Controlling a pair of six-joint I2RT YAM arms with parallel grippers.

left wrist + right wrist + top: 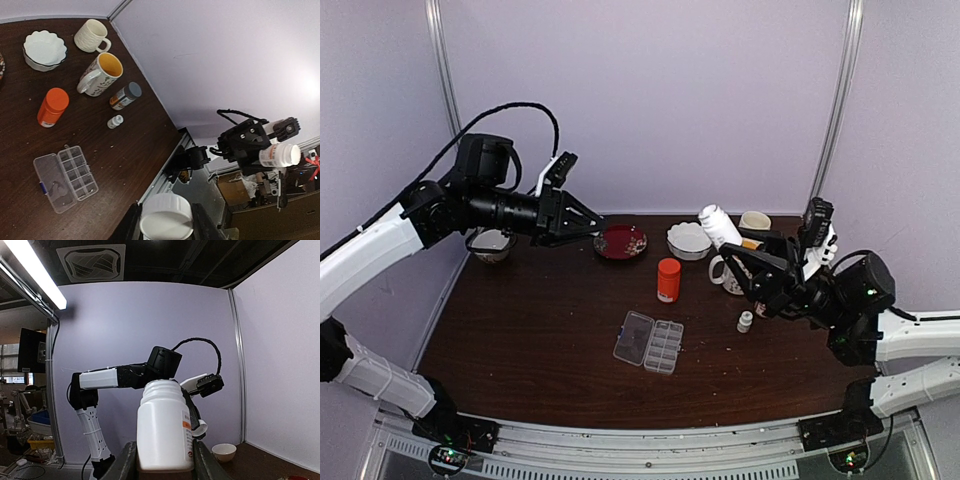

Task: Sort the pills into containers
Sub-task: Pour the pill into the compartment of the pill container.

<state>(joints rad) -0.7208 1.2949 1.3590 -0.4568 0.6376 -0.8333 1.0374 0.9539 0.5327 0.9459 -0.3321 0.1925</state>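
Note:
The clear pill organizer (648,341) lies open mid-table, lid folded out to the left; its cells (76,172) look empty from the left wrist view. Tiny pale specks (112,146) dot the wood beside it, too small to tell whether they are pills. My left gripper (166,221) is raised at the back left (588,225) and shut on a white bottle cap (166,216). At the right, my right gripper (165,462) holds a white, uncapped bottle (164,427) by its base, above the mugs (720,226).
An orange bottle (668,279) stands behind the organizer. A red plate (620,241), a white scalloped bowl (688,240), two mugs (101,73) (91,35), an amber bottle with a grey cap (125,95) and a small white bottle (745,321) are on the table. A bowl (492,245) sits far left.

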